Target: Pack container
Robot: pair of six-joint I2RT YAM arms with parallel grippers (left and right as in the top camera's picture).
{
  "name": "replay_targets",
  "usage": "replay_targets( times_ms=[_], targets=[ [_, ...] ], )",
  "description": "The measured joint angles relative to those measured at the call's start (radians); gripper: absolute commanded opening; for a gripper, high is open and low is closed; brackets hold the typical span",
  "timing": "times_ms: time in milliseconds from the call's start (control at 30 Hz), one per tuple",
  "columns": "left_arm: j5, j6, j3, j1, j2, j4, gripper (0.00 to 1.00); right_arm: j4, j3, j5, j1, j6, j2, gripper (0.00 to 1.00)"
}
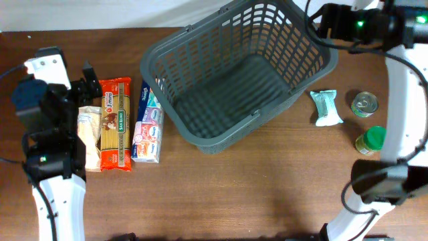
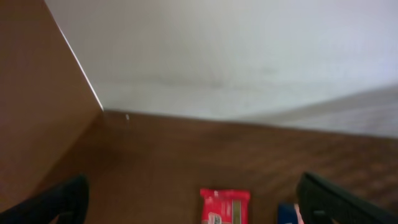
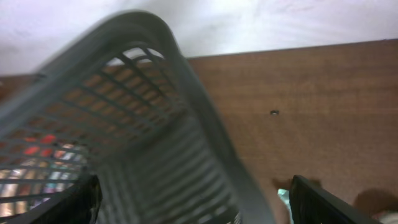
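The container, a dark grey lattice basket [image 1: 237,73], stands empty at the back middle of the table. My right gripper [image 1: 319,21] is open and hangs over the basket's right rim [image 3: 205,130], which runs between its fingers [image 3: 194,186]. My left gripper [image 1: 89,72] is open and empty at the far left, just left of a red pasta pack [image 1: 115,124]. In the left wrist view the fingers [image 2: 193,183] are spread wide, with the red pack [image 2: 225,208] low between them.
A cream packet [image 1: 89,137] and a tissue pack [image 1: 148,124] flank the red pack. Right of the basket lie a mint packet [image 1: 326,107], a tin can [image 1: 364,104] and a green-lidded jar [image 1: 371,140]. A white wall lies behind the table.
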Motion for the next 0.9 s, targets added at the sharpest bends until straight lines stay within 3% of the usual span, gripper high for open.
replay_targets(
  times_ms=[300, 500, 900],
  targets=[
    [0.000, 0.000, 0.004, 0.000, 0.079, -0.222, 0.99, 0.018, 0.000, 0.003, 0.000, -0.095, 0.078, 0.89],
    [0.000, 0.000, 0.004, 0.000, 0.111, -0.360, 0.99, 0.020, 0.000, 0.003, 0.000, -0.110, 0.158, 0.82],
    [0.000, 0.000, 0.004, 0.000, 0.119, -0.422, 0.99, -0.012, 0.007, -0.027, 0.002, -0.154, 0.176, 0.20]
  ],
)
